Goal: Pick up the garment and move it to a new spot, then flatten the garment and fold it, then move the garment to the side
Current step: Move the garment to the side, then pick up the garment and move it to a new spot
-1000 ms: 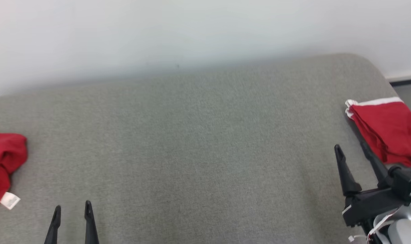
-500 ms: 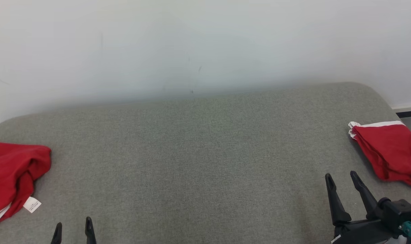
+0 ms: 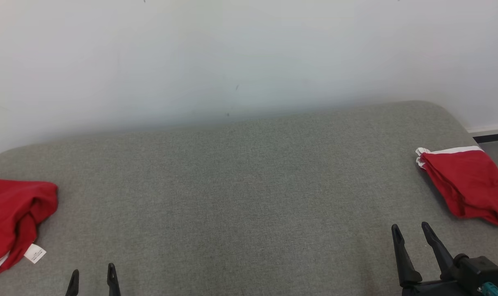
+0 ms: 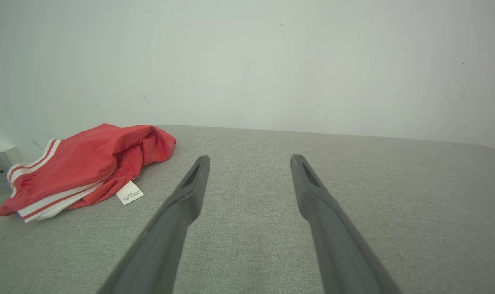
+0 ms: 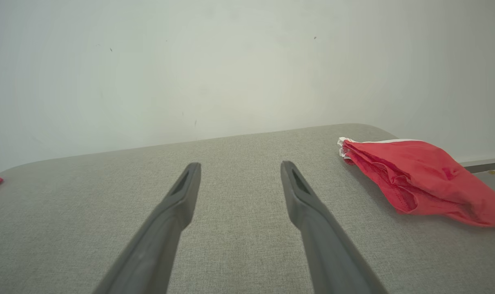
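Crumpled red garment [image 3: 14,218] lies at the lower left of the head frame. Folded red garment [image 3: 466,185] lies at mid right. Both rest on the grey surface [image 3: 249,185]. Left pincer [image 3: 93,272] and right pincer [image 3: 409,228] stand spread, empty, clear of both.

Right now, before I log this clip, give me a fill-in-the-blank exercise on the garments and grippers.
1. The left garment and the right garment are both ____ in colour.
2. The white label sits at the ____ garment.
3. The left gripper and the right gripper both stand ____, holding nothing.
4. Both garments lie on a ____ surface.
Missing words: red; left; open; grey.
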